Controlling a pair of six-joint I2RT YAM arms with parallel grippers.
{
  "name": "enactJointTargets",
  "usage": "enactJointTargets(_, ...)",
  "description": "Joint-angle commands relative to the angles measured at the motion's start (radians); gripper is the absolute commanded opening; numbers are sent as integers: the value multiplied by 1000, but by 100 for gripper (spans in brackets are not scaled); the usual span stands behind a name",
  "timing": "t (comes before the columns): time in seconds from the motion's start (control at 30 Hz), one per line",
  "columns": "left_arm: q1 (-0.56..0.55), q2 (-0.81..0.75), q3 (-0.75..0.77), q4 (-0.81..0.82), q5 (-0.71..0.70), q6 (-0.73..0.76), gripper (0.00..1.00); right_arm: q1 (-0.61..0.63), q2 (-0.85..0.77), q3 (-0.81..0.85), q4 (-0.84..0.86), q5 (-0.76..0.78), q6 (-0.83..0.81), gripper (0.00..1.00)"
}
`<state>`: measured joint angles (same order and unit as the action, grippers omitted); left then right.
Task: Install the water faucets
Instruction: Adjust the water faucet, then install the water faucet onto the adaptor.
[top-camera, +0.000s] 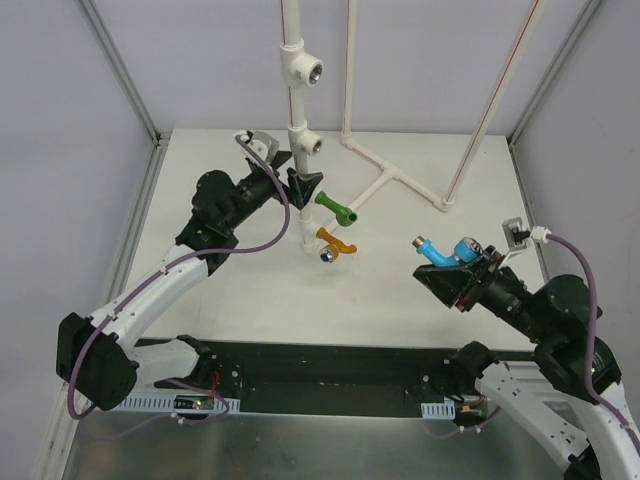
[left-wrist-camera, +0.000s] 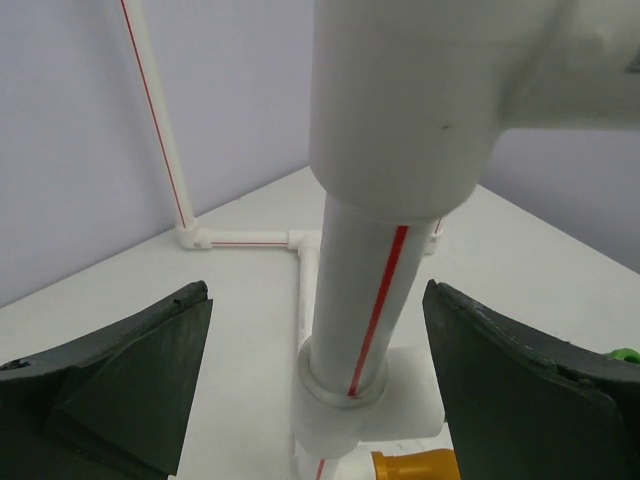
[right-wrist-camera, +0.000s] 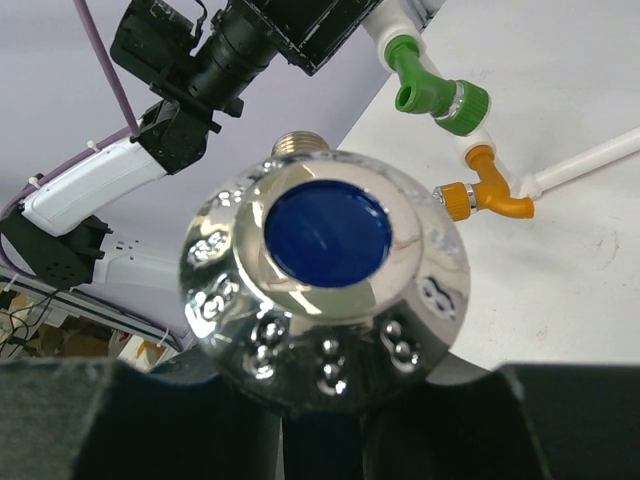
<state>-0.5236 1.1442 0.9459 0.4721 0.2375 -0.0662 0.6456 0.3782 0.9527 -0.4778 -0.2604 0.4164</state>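
Your left claw (top-camera: 303, 183) is released, its jaws spread on either side of the upright pipe (top-camera: 297, 100). In the wrist view there is a gap between each jaw and the pipe, wider on the left. Just below that claw, the green faucet (top-camera: 335, 207) and the orange faucet (top-camera: 335, 241) sit in the pipe's lower fittings, green above orange, with their spouts reaching out to the right. Higher up, two tees (top-camera: 312, 72) show open metal mouths facing right. Your right claw (top-camera: 458, 268) is clenched on the blue faucet (top-camera: 437, 251), held above the bench (top-camera: 250, 290) near its right edge and well apart from the pipe. The faucet's shiny end fills the right wrist view. A stretch of bare bench lies between that faucet and the pipe. A low pipe run (top-camera: 400, 180) lies behind, toward the back right corner.
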Motion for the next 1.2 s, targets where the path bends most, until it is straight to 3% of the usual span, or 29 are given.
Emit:
enactJointTargets(0.0,14,54,54,163,59,-66,83,3,-44,4,31,55,-48,0)
enactJointTargets(0.17,14,124,117,171,187,-151,40,2,-47,40,-19,186,-36,0)
enactJointTargets(0.23,16,143,129,184,250,-207,0,2,-35,66,-56,214,-36,0)
enactJointTargets(0.4,-13,80,113,102,330,-294,0,2,-13,70,-65,190,-97,0)
enactJointTargets(0.57,-156,-98,27,-130,169,-225,0,2,112,158,-151,162,-181,0)
enactJointTargets(0.77,-314,-201,-38,-205,34,-231,0,3,232,326,-206,165,-298,0)
enactJointTargets(0.93,-383,-221,-42,-256,-29,-228,0,132,398,529,-367,254,-338,0)
enactJointTargets(1.17,-400,-224,-35,-290,-85,-248,0,529,559,733,-510,699,-510,0)
